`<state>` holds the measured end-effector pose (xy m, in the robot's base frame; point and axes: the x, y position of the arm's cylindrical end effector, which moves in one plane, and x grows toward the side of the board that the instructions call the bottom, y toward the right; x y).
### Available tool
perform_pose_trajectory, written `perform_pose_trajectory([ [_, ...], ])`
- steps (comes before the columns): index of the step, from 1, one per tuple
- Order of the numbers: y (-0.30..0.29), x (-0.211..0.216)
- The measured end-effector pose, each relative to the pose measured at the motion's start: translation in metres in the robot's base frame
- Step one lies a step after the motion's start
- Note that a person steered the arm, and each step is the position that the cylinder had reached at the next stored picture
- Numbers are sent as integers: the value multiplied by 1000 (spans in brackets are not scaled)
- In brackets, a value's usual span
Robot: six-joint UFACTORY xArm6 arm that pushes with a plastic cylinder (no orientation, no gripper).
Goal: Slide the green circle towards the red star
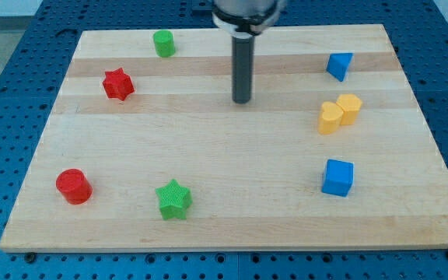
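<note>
The green circle (163,43) stands near the view's top left of the wooden board (232,210). The red star (118,84) lies below and to the left of it, a short gap apart. My tip (242,100) rests on the board near the top centre, well to the right of the green circle and the red star, touching no block.
A red circle (74,187) and a green star (173,199) sit at the bottom left. A blue triangle (338,66) is at the top right, two touching yellow blocks (338,113) below it, and a blue cube (337,177) lower right.
</note>
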<state>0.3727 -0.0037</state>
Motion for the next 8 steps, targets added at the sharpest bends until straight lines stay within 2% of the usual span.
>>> perform_pose_trajectory([
  [1,-30,-29],
  [3,-42,-116],
  [5,-84,-134],
  [6,-98,-161],
  [7,-118,-166],
  [8,-138,-153],
])
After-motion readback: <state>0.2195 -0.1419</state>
